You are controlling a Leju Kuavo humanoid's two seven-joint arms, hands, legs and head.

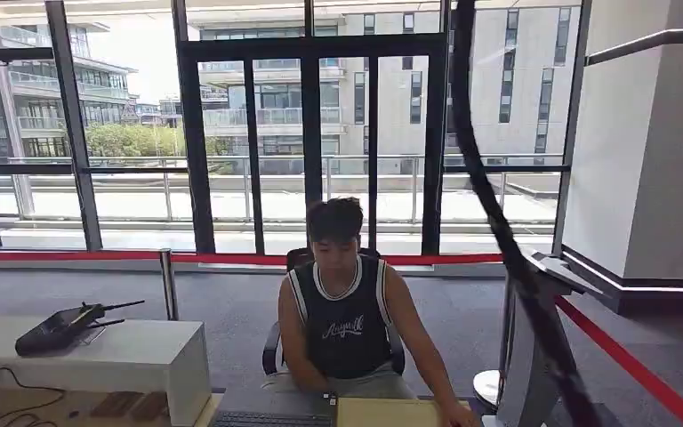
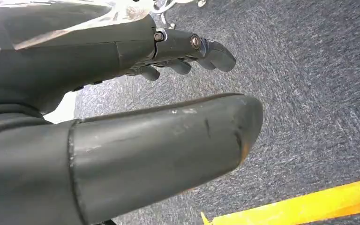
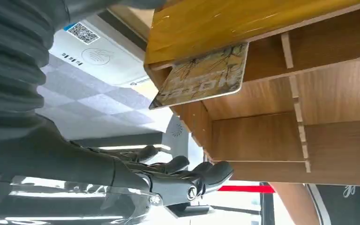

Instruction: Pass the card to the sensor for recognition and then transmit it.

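The card point(image 3: 201, 77) sits partly pushed into a slot of the wooden rack point(image 3: 281, 93), one end sticking out past the rack's edge. My right hand point(image 3: 168, 176) is just beside the rack, apart from the card, fingers loosely extended and holding nothing. Near the rack lies a white panel with a QR code point(image 3: 98, 51), probably the sensor. My left hand point(image 2: 183, 51) hangs over grey carpet point(image 2: 318, 84), released, fingers slightly curled and grasping nothing. A person in a dark sleeveless jersey point(image 1: 345, 320) sits in front of me.
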